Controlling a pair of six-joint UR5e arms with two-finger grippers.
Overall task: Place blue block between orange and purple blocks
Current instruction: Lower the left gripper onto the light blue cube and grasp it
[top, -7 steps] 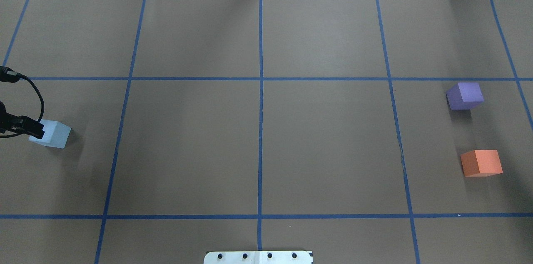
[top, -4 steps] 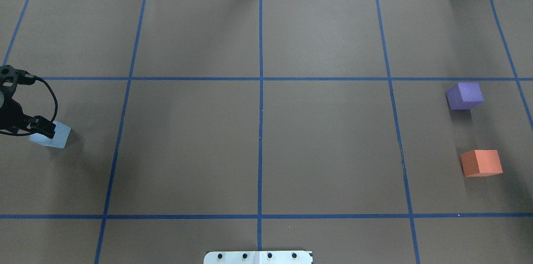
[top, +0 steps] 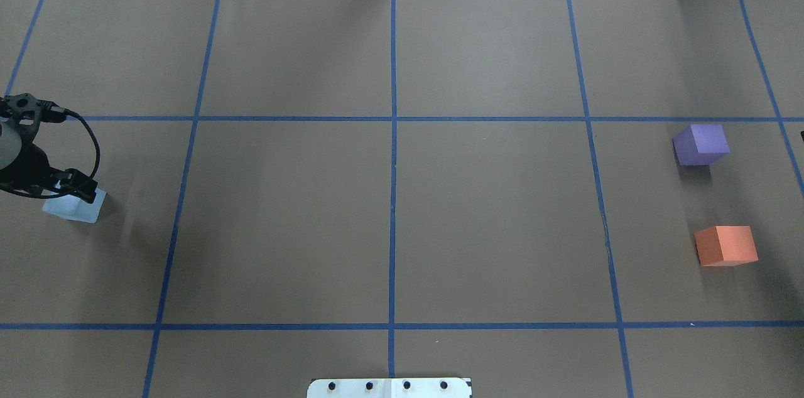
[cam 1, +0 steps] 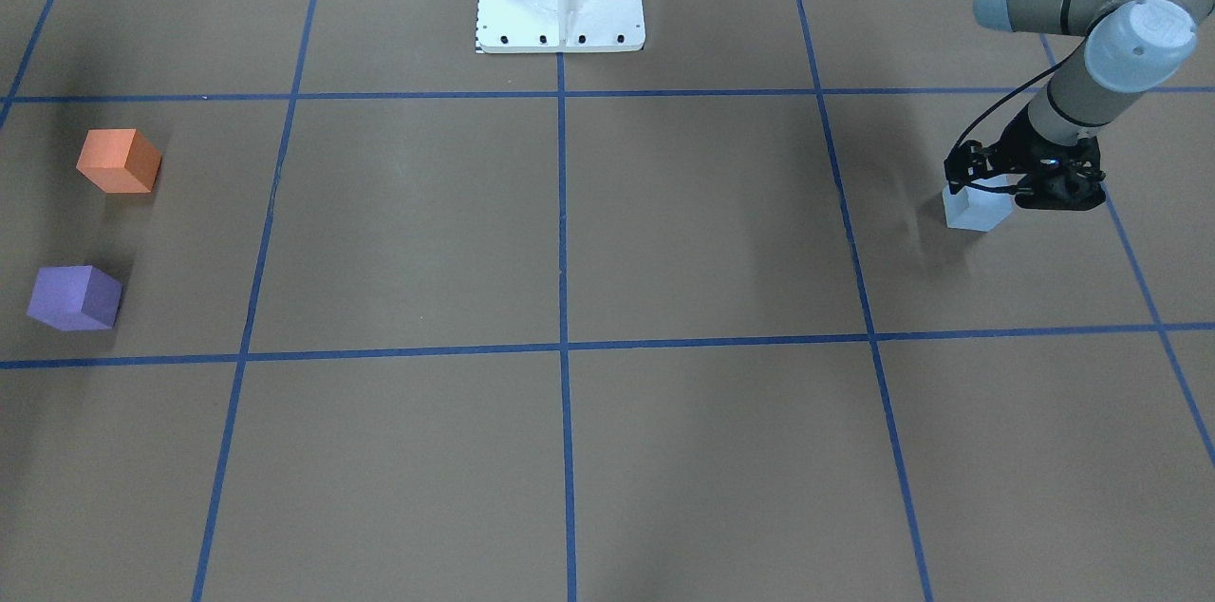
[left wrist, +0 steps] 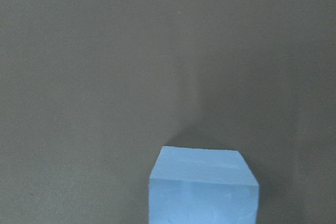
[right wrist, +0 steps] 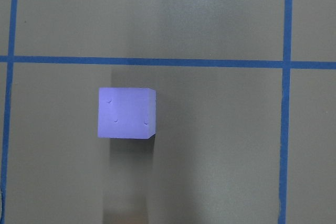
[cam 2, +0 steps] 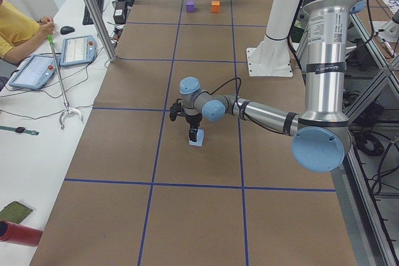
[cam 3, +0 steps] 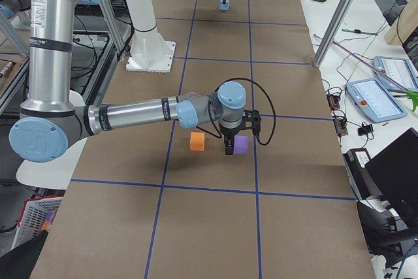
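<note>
Left fingers [top: 83, 191] farther over blue block [top: 69, 209]

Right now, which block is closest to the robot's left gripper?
The pale blue block: the left gripper is right at it. The purple block and orange block sit far off on the other side.

Pale blue block [top: 72, 209] rests flat, well apart from purple block [top: 701, 144] and orange block [top: 726, 246].

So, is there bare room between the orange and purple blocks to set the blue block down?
Yes. The brown strip between the purple block and the orange block is bare. The middle squares of the table are bare too. It is crowded only at the blue block, where the left gripper hangs over it.
</note>
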